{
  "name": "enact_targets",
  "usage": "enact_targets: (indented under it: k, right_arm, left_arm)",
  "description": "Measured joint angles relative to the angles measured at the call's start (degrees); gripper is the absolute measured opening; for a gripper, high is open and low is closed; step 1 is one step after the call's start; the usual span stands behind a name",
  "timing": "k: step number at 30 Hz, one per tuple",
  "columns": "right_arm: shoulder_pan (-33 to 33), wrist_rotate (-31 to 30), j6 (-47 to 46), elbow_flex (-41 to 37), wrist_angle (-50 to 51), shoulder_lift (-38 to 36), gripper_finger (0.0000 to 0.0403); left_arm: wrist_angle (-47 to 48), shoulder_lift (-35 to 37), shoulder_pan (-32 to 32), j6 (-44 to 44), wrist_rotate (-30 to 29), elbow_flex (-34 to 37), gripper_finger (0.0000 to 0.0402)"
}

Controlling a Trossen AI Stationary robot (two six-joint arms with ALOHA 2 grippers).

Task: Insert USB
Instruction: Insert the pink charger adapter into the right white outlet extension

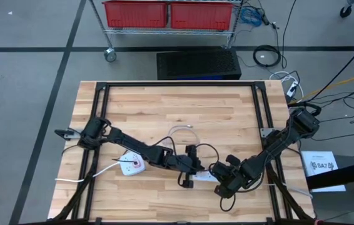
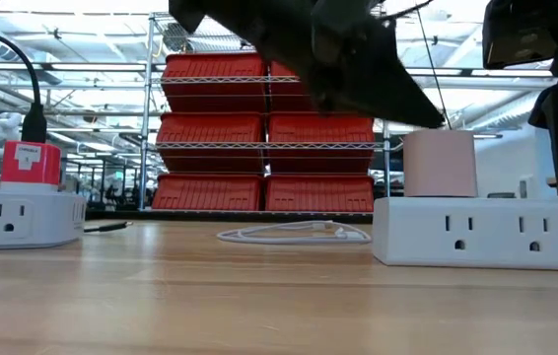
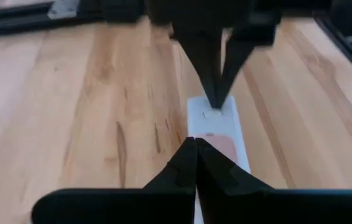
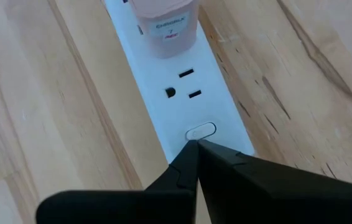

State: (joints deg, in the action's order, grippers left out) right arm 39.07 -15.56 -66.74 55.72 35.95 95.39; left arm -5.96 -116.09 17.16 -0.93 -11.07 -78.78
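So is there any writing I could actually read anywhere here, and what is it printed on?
"SA7": on the white sheet lying beside the table's right edge; the smaller print on it is too small to read.
Pink charger block plugged into the white power strip: has printed lines, too blurred to read.
White label on the other plug: too small to read.

Even, bright overhead light w/ soft, faint shadows on the wooden table (image 1: 183, 106) — no hard glare. Low view: ceiling lights glow behind the red bins (image 2: 264, 128), so the arm (image 2: 348, 59) above reads as a blurred dark shape. Wrist views — near fingers (image 3: 191, 171) fairly crisp; wood grain blurred in the left one.
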Motion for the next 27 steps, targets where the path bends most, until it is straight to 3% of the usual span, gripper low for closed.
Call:
enact_targets:
  k: [9,18,23,27]
  right_arm:
    - [0.0,-0.6,0.4,0.0,-0.6,0.0,0.0]
    - [0.0,-1.0,1.0,0.0,-2.4,0.0,0.0]
    - [0.0,-1.0,2.3,0.0,-4.5,0.0,0.0]
    - [0.0,-1.0,2.6,0.0,-4.7,0.0,0.0]
  left_arm:
    - [3.9,3.3,-1.2,1.4,0.4,-0.1,0.0004]
    - [28.4,8.2,-4.6,1.4,-3.4,-0.3,0.0004]
    - [32.6,7.3,-6.5,-0.1,2.9,0.2,0.0004]
    - [26.5,8.2,-6.6,-1.4,9.3,5.4,0.0014]
